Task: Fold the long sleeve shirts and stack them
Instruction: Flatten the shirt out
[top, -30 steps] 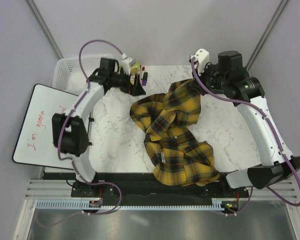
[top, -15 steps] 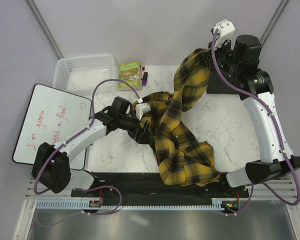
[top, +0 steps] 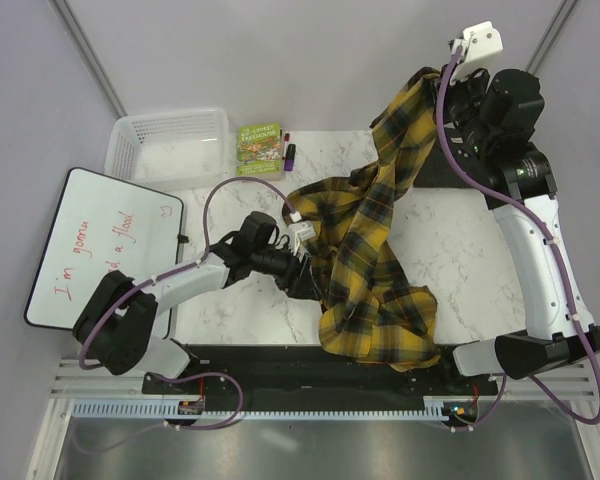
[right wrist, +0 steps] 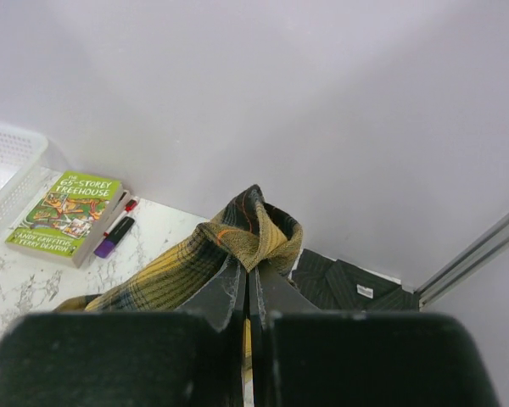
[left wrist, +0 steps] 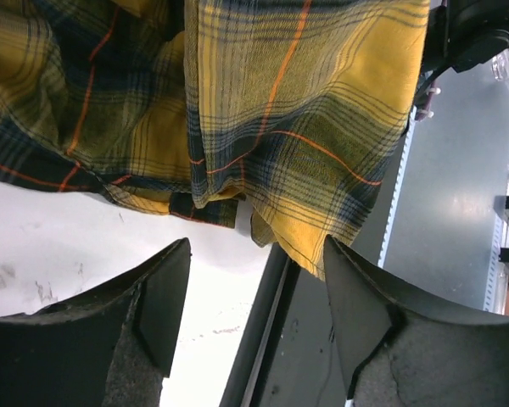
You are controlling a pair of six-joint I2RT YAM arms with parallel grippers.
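**Top view.**
- Plaid shirt (top: pixel 375 285): unfolded and bunched. The right arm (top: pixel 530 220) holds one end high over the far right of the counter (top: pixel 460 260). The rest trails down to a heap at the near edge, and some of it hangs over that edge.
- The left arm (top: pixel 180 285) reaches in low to the heap's left side.
- Grey shirt (top: pixel 445 178): here we see only a dark strip behind the raised cloth.
- Also present: basket (top: pixel 170 140), book (top: pixel 260 148) and markers (top: pixel 288 152) along the far edge, and a whiteboard (top: pixel 90 250) to the left.

**Left wrist view.**
- Left fingers (left wrist: pixel 157 297): apart, with nothing clamped.
- The plaid hem hangs just ahead of the tips, and one corner is close to the right-hand finger.
- Only this view shows how near the hem is to the gap.

**Right wrist view.**
- Right fingers (right wrist: pixel 225 295): together, clamped on a gathered knot of plaid.
- Only this view shows the grey shirt clearly. It lies flat at the far corner with its label up; we cannot tell whether it is folded.

**Progress.**
- We judge the task to be early: the plaid shirt has no fold in it and nothing is stacked.
- The shirt has yet to be spread out, folded and stacked.
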